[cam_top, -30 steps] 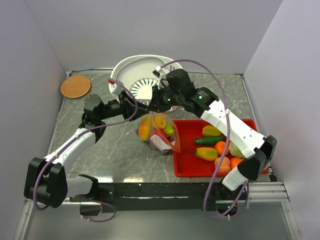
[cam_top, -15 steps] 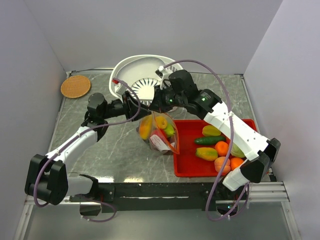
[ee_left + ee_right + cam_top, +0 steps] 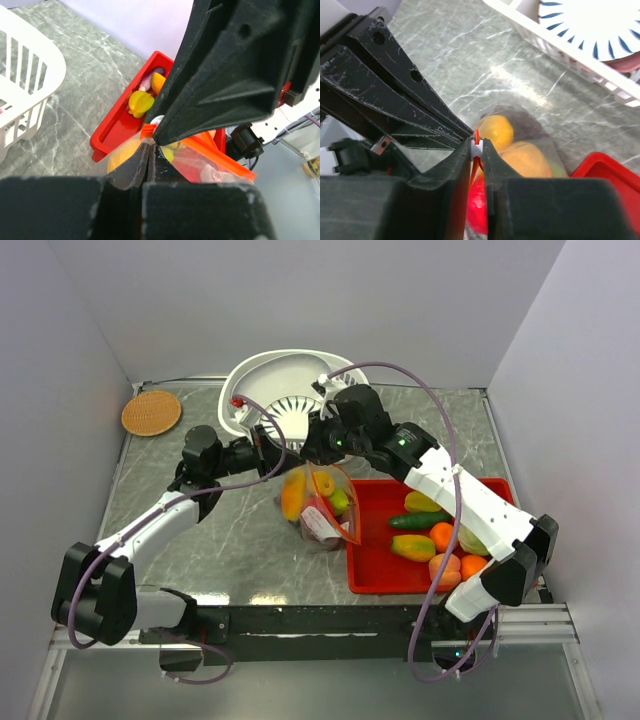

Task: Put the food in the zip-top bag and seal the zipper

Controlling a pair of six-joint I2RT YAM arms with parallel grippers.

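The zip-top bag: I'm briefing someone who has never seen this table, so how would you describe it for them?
Find the red tray on the right of the table; the zip-top bag stands at its left edge, in front of the white basket. It alone is clear crinkly plastic, with fruit inside and an orange-red zipper along its mouth.

A grey marbled tabletop [image 3: 235, 555] is boxed in by a plain pale lilac back wall [image 3: 300, 300], left wall [image 3: 50, 420] and right wall [image 3: 585, 400]. The light is soft and even. A black rail [image 3: 300, 621] edges the near side, with what may be grey floor [image 3: 300, 692] below.
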